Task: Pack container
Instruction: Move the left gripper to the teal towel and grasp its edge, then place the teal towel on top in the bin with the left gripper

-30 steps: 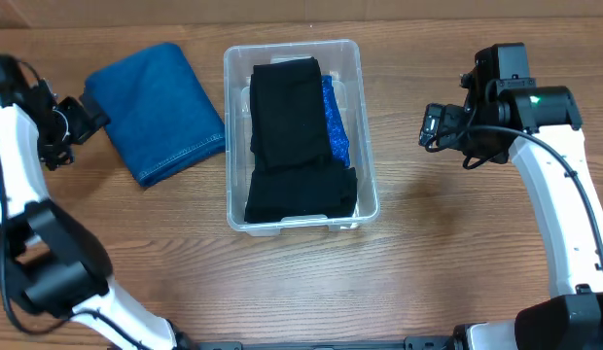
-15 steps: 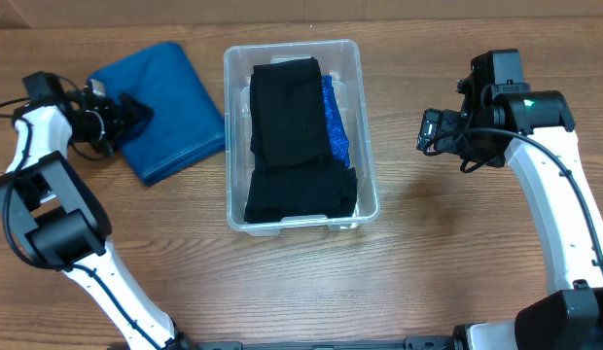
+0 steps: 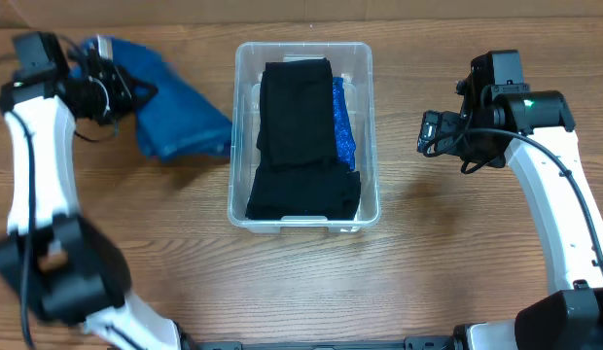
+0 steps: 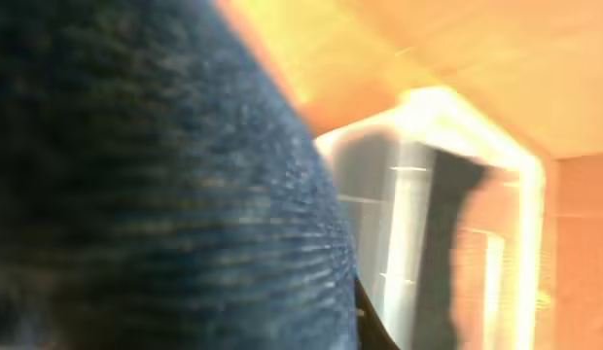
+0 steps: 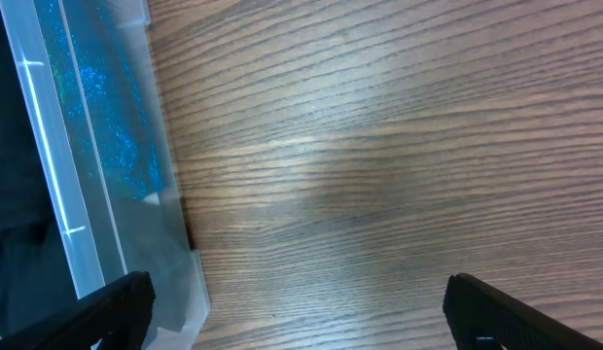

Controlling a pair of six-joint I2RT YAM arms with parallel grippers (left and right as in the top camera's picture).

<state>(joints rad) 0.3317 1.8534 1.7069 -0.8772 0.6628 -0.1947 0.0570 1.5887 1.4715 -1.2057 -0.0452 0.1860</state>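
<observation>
The clear container stands mid-table holding a folded black garment and a sparkly blue item along its right wall. At far left my left gripper is shut on the left edge of a folded blue denim cloth, which is bunched and lifted. Denim fills the left wrist view, with the container blurred beyond it. My right gripper hovers right of the container, open and empty. In its wrist view the right gripper shows wood between the fingers and the container wall at left.
Bare wooden tabletop surrounds the container. The right arm's white link runs down the right side. The left arm's white link rises along the left edge.
My left gripper reached the denim cloth, closed on its left edge, and pulled it up and back. The cloth is now bunched. The container shifted slightly right. The right arm held still.
</observation>
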